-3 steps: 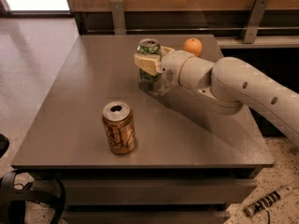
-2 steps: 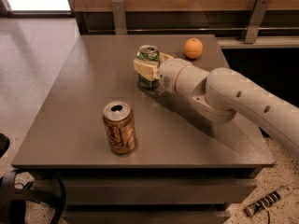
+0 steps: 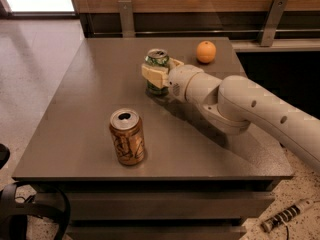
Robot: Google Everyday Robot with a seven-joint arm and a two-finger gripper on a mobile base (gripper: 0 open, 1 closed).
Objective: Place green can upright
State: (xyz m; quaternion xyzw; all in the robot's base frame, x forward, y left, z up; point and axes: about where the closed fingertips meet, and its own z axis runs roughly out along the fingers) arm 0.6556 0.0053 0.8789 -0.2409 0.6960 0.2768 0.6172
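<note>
Green can: upright on the table, toward the far edge.
Gripper: opening around the green can, reaching in from the right edge.
Orange: far right corner.
Brown can: upright near the front edge.

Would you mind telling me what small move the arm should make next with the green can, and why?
Probably finish opening the gripper: the green can stands upright between its loosened fingers, base seemingly on the table, apart from the orange and brown can.
</note>
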